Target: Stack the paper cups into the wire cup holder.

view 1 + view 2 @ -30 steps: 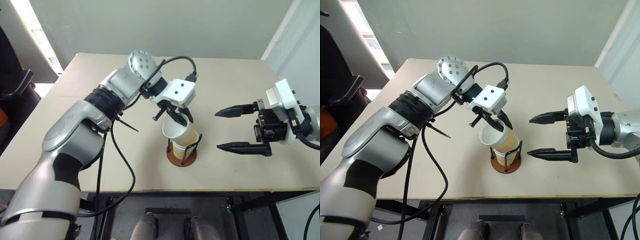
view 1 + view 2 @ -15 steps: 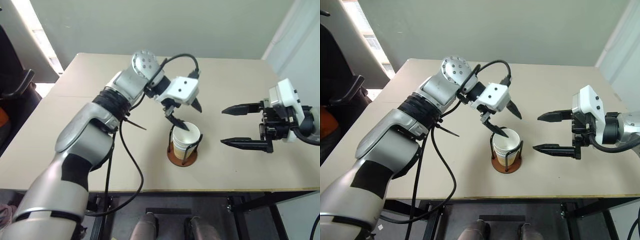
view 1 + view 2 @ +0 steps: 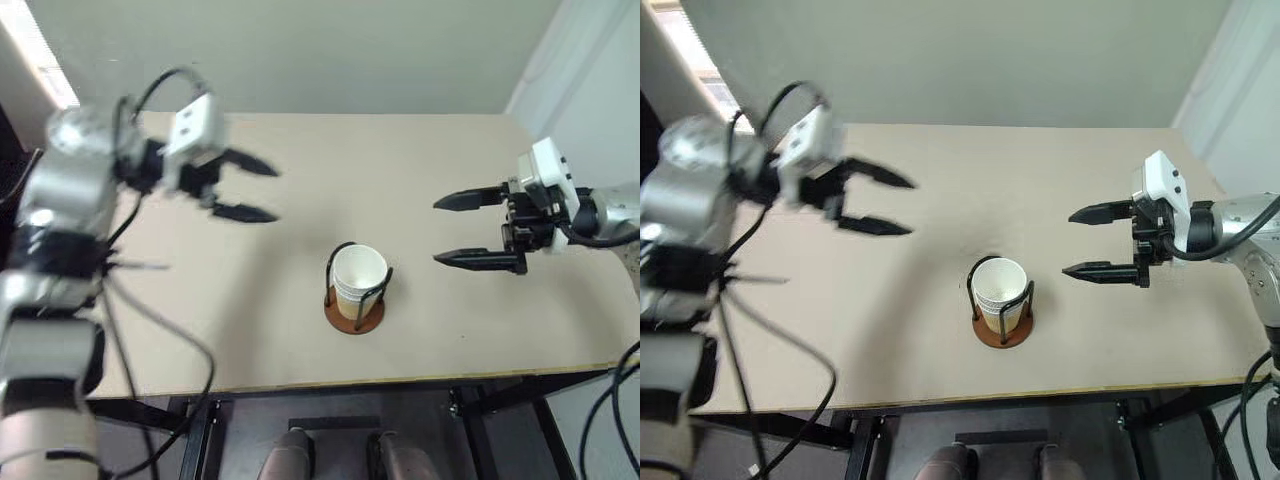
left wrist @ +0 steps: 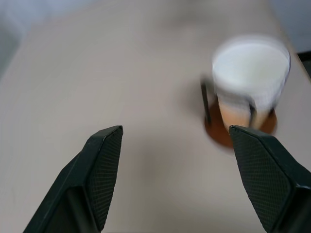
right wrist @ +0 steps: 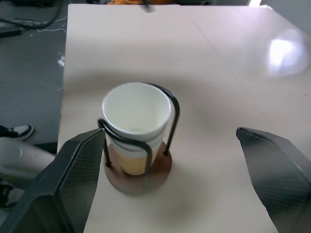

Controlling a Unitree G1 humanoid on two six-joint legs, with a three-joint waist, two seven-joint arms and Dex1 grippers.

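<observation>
The paper cups [image 3: 358, 277] sit nested upright inside the wire cup holder [image 3: 354, 310], near the table's front middle; white rims and tan sides show, also as the cup stack [image 5: 137, 127] in its holder [image 5: 171, 111]. My left gripper [image 3: 243, 190] hovers open and empty over the table's left part, well clear of the holder. My right gripper [image 3: 463, 230] stands open and empty to the right of the holder, fingers pointing toward it. The left wrist view shows the cups [image 4: 251, 77] beyond the open fingers [image 4: 104, 160].
The beige table [image 3: 400, 170] has its front edge just below the holder. A grey wall runs behind. Dark floor and a shoe show past the table's edge in the right wrist view.
My left gripper let go of the top cup, opened wide and swung far to the left. The cup now sits straight in the holder. The camera view shifted.
</observation>
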